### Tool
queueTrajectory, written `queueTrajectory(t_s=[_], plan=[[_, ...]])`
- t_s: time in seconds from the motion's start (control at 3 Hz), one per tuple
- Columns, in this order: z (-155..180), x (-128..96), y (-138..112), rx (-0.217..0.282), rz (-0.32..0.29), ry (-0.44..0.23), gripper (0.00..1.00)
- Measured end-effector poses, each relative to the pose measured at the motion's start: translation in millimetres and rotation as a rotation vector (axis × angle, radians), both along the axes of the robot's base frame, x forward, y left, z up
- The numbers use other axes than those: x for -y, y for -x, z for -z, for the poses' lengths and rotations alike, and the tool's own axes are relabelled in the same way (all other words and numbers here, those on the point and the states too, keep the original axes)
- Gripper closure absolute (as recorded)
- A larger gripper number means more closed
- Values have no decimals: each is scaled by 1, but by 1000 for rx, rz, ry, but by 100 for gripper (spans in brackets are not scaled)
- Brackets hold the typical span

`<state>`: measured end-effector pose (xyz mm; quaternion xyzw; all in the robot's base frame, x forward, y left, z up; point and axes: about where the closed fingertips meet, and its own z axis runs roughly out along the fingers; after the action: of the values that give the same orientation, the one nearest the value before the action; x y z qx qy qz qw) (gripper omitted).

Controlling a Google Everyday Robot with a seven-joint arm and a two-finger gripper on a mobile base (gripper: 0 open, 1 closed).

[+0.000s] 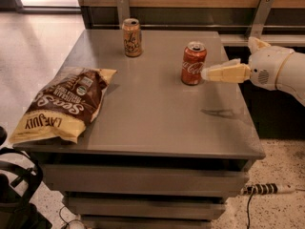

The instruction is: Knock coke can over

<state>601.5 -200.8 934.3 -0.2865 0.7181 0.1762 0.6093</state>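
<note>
Red-orange coke can (193, 63) is seen upright; the gripper (206, 74), wide open and empty, is held just beside it. The knock is judged pending: a sideways push high on the can is called for.

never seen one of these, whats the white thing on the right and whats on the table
The white thing is a robot's arm reaching in from the right; its tan end is the gripper, level with the red coke can and right at its side. Whether it touches, I cannot tell. It holds nothing. The one picture comes from a camera looking down at the grey table. The coke can stands upright. Farther back left stands a tan can, and a chip bag lies at the left edge.
</note>
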Motion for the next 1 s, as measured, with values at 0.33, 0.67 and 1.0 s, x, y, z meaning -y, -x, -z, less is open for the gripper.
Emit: queueTrajectory(t_s=[0.33,0.67,1.0], plan=[[3,-11,-11,32,-17,-26,0],[8,-20,-21,48,-36,-51,0],[17,-25,-32,41,-48,-68,0]])
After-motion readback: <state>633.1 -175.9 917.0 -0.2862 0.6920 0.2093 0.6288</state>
